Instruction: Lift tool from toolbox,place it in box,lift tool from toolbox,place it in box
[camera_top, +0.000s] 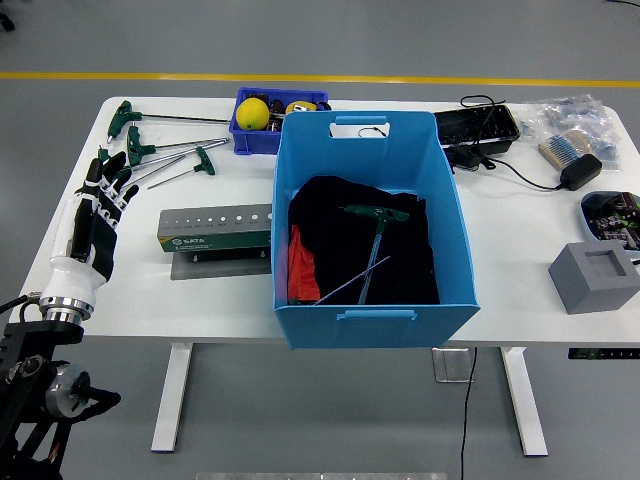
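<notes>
White table (200, 310): we see one T-wrench (375, 222) inside blue box (372, 160); left hand (95, 215) spread, empty, more wrenches (160, 150) upper left.

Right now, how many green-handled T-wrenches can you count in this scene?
5. Four lie on the table's far left: and one partly behind the left hand. One lies in the blue box; more may be hidden.

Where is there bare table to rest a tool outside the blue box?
Bare: the near-left strip between the left hand and the grey tool holder, and the stretch between the blue box and the grey block. Crowded: the far-left T-handle keys and the far-right cables.
</notes>
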